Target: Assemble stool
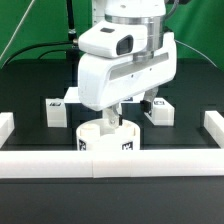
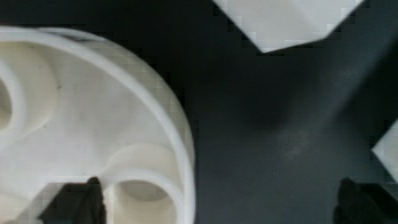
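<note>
The stool's round white seat [image 1: 105, 138] lies on the black table just behind the front rail, and it fills one side of the wrist view as seat [image 2: 71, 120], with round sockets in its face. My gripper [image 1: 111, 119] hangs right over it, open. In the wrist view the gripper [image 2: 222, 203] straddles the seat's rim: one fingertip [image 2: 75, 200] is over the seat and the other fingertip [image 2: 370, 200] is over bare table. Nothing is held. One white leg [image 1: 57, 110] lies behind the seat at the exterior view's left. Another leg [image 1: 157, 108] lies at its right.
White border rails run along the front [image 1: 110, 166], the left [image 1: 8, 126] and the right [image 1: 214, 126] of the black table. In the wrist view a white leg [image 2: 285, 22] and a corner of another white part [image 2: 388, 150] lie beyond the seat.
</note>
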Available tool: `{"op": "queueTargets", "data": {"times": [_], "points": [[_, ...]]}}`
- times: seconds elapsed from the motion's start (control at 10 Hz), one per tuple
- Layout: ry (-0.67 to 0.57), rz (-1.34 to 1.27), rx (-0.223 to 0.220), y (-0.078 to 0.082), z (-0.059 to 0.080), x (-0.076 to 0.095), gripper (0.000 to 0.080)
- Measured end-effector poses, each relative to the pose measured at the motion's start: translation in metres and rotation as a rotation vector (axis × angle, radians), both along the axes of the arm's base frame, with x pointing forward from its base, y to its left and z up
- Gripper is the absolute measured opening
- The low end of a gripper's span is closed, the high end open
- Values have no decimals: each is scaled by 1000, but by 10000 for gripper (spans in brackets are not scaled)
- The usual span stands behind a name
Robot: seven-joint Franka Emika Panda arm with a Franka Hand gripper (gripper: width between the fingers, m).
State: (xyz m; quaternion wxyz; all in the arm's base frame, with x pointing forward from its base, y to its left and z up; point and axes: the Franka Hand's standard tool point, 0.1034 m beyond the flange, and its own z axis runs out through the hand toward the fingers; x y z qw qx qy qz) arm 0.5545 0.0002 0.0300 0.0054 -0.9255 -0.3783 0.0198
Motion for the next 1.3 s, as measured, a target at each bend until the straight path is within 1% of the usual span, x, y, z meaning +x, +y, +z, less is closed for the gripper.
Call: {"op": "queueTargets", "data": {"times": [0.2, 0.4, 0.6, 0.8, 0.9, 1.1, 1.3], "points": [[-22, 17, -1, -11, 0, 8, 649], [-21, 19, -1, -11, 1, 8, 649], [-19, 16, -3, -16, 1, 9, 649], [-16, 21, -4, -23, -2, 8, 649], [-13, 17, -4, -25, -5, 7, 649], [-8, 10, -2, -21, -10, 7, 649], [-7, 0, -3, -20, -10, 7, 649]]}}
